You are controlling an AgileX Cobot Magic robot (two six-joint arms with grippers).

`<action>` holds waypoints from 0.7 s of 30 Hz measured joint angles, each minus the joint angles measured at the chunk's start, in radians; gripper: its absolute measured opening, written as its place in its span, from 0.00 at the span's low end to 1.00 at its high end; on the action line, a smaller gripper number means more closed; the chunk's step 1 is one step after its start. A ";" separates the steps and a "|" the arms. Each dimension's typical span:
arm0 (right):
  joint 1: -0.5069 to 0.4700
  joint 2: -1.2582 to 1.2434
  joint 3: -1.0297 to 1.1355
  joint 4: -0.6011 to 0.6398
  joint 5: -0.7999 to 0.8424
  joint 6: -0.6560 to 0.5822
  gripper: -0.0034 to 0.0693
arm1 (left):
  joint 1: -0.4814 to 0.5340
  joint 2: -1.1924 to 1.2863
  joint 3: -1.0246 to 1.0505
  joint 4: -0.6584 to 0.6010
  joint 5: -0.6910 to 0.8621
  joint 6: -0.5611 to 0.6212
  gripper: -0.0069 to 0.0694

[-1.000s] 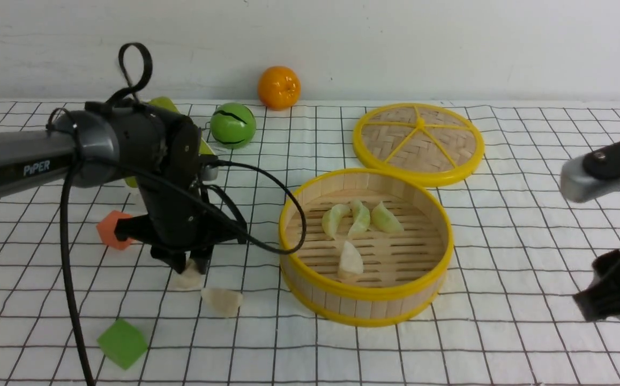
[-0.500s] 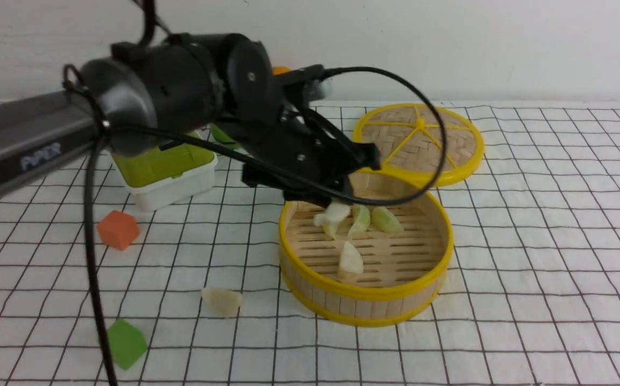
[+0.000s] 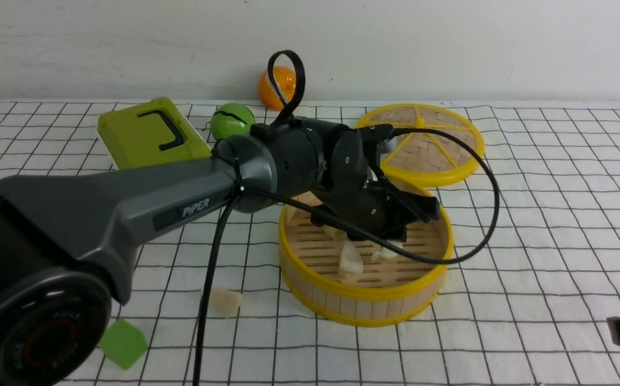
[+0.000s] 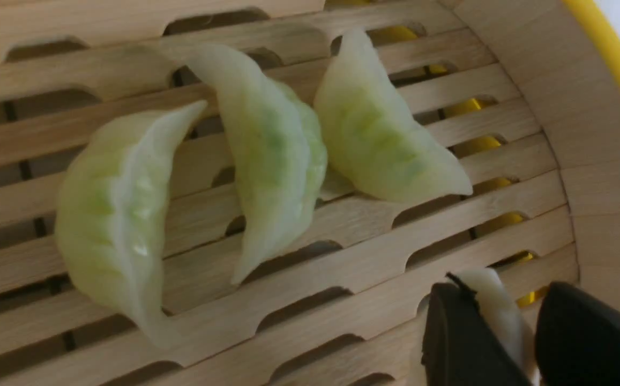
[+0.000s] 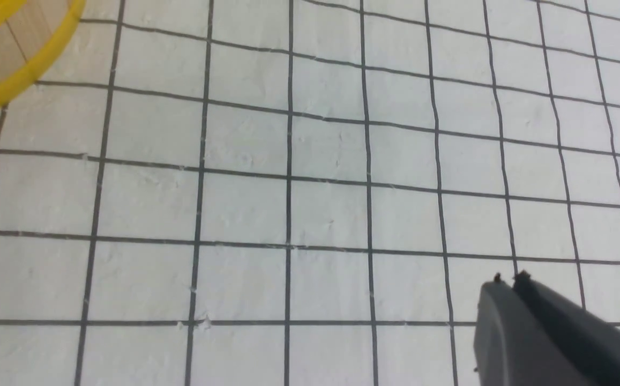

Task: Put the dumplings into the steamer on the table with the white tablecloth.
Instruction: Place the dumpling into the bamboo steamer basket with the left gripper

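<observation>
The left claw (image 4: 502,321) grasps a pale dumpling (image 4: 491,287) inside the steamer (image 3: 366,292), near three green dumplings (image 4: 272,155). The right claw (image 5: 508,281), clenched, hangs over the white tablecloth (image 5: 288,203) at right.

Tablecloth (image 3: 529,225): was white, crossed by thin black lines in a square grid.
Steamer (image 3: 366,300): had a pale wooden wall and slatted floor, with yellow rims.
Three dumplings (image 4: 267,155): were pale green, translucent and pleated.
Gripped dumpling (image 4: 497,311): was cream-white.
Loose dumpling (image 3: 225,301): was cream.
Woven lid (image 3: 419,142): had a tan weave, yellow rim and yellow spokes.
Cube (image 3: 122,343): was bright green.
Far ball (image 3: 267,88): was orange.
Near ball (image 3: 232,120): was green with a black stripe.
Box (image 3: 146,134): was yellow-green with a black handle-shaped mark.
Left arm (image 3: 181,198): was grey and black, lettered "PiPER" in white.
Left gripper (image 4: 508,343): was black.
Right gripper (image 5: 508,281): was dark grey.
</observation>
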 joint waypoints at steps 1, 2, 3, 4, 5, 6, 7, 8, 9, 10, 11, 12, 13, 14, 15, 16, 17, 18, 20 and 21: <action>0.000 0.000 0.000 0.000 -0.003 0.000 0.06 | 0.000 0.003 -0.001 0.001 -0.001 -0.006 0.34; 0.000 0.000 0.000 0.000 -0.006 0.000 0.06 | 0.000 0.006 -0.001 0.003 -0.002 -0.019 0.33; 0.000 0.000 0.000 0.000 -0.008 0.000 0.06 | 0.000 0.006 -0.001 0.009 -0.002 -0.041 0.33; 0.000 0.000 0.000 0.000 -0.008 0.000 0.06 | 0.000 0.008 -0.001 0.013 -0.002 -0.049 0.33; 0.000 0.000 0.000 0.000 -0.011 0.000 0.06 | 0.000 0.007 -0.001 0.036 -0.002 -0.084 0.33; 0.000 0.000 0.000 0.000 -0.012 0.000 0.06 | 0.000 0.007 -0.001 0.052 -0.002 -0.102 0.33; 0.000 0.000 0.000 0.000 -0.012 0.000 0.06 | 0.000 0.007 -0.002 0.071 -0.002 -0.124 0.34; 0.000 0.000 0.000 0.000 -0.012 0.000 0.06 | 0.000 0.007 -0.002 0.089 0.001 -0.151 0.35; 0.000 0.000 0.000 0.000 -0.012 0.000 0.06 | 0.000 0.007 -0.002 0.103 0.006 -0.169 0.36; 0.000 0.000 0.000 0.000 -0.012 0.000 0.07 | 0.000 0.007 -0.002 0.119 0.013 -0.186 0.39; 0.000 0.000 0.000 0.000 -0.012 0.000 0.07 | 0.000 0.007 -0.002 0.133 0.022 -0.199 0.43; 0.000 0.000 0.000 0.000 -0.013 0.000 0.07 | 0.000 0.007 -0.002 0.141 0.027 -0.208 0.46; 0.000 0.000 0.000 0.000 -0.014 0.000 0.07 | 0.000 0.007 -0.002 0.144 0.032 -0.214 0.49; 0.000 0.000 0.000 0.000 -0.016 0.000 0.07 | 0.000 0.007 -0.002 0.149 0.042 -0.220 0.52; 0.000 0.000 0.000 0.000 -0.016 0.000 0.07 | 0.000 0.007 -0.002 0.149 0.043 -0.222 0.53; 0.000 0.000 0.000 0.000 -0.016 0.000 0.07 | 0.000 0.007 -0.002 0.150 0.049 -0.225 0.56; 0.000 0.000 0.000 0.000 -0.019 0.000 0.07 | 0.000 0.007 -0.002 0.150 0.050 -0.227 0.58; 0.000 0.000 0.000 0.000 -0.020 0.000 0.08 | 0.000 0.007 -0.006 0.150 0.055 -0.229 0.59; 0.000 0.000 0.000 0.000 -0.020 0.000 0.08 | 0.000 0.006 -0.022 0.150 0.069 -0.232 0.60; 0.000 0.000 0.000 0.000 -0.020 0.000 0.08 | 0.000 0.002 -0.031 0.151 0.074 -0.232 0.60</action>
